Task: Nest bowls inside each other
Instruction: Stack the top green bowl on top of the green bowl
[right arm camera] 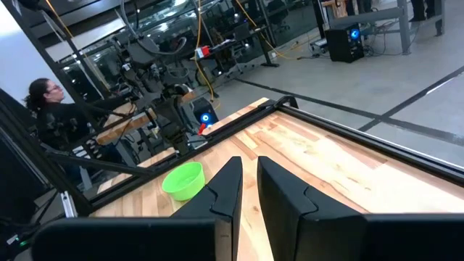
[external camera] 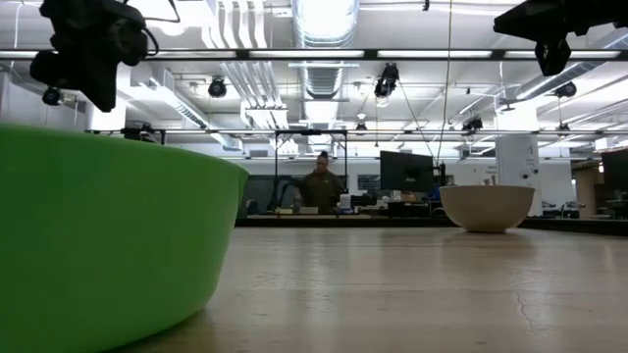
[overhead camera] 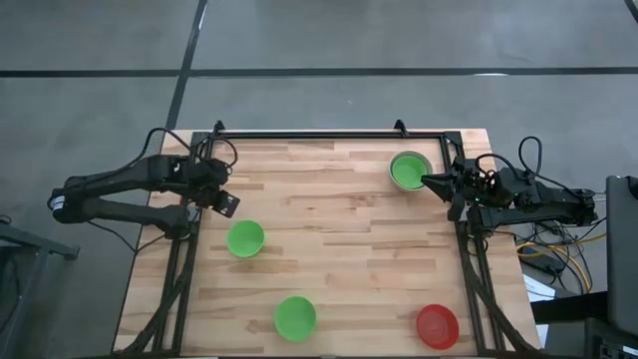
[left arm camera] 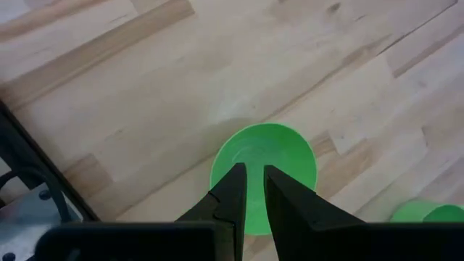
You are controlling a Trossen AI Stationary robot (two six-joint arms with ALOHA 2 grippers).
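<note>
Wooden plank table (overhead camera: pixel 339 229) holds round plastic bowls (overhead camera: pixel 246 238); both hands (overhead camera: pixel 227 203) (overhead camera: pixel 432 181) narrow, empty.

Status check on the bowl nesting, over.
Left gripper and right gripper empty, fingers near shut. Green bowl already in grey bowl; two green bowls, red bowl loose. Nothing obstructing.

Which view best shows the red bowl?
The high view: the red bowl sits whole and unobstructed at the table's near right corner. The low view and both wrist views show only green or pale bowls, never the red one.
</note>
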